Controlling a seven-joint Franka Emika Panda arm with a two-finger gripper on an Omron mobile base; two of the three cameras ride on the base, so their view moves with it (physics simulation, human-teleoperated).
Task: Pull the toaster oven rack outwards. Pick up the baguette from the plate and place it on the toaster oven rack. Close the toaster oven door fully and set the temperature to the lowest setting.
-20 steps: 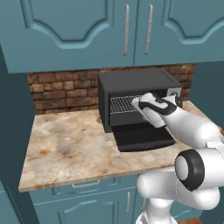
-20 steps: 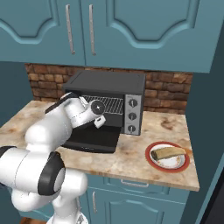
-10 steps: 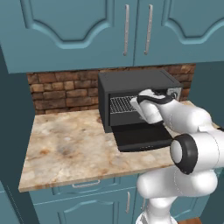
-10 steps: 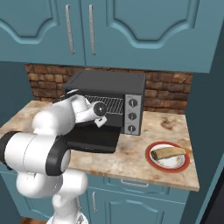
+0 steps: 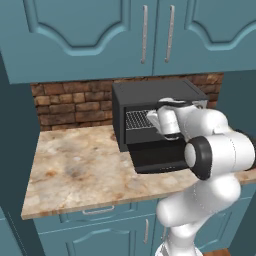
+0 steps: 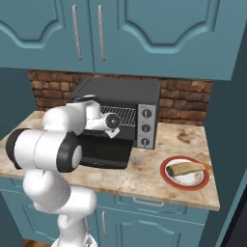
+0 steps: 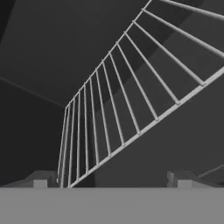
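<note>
Here the tool [image 7: 111, 179] is spread wide, empty, its fingertips [image 7: 41, 179] short of the toaster oven rack's [image 7: 127, 100] near edge.

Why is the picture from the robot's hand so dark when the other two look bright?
Hand view: dim because it looks into the black toaster oven, with just the toaster oven rack wires catching light. Left and right base views: evenly lit, sharp, soft shadows under the open toaster oven door.

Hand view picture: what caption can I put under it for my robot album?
Open gripper peers into the dark toaster oven, its fingertips spread before the front edge of the silver wire rack.
</note>
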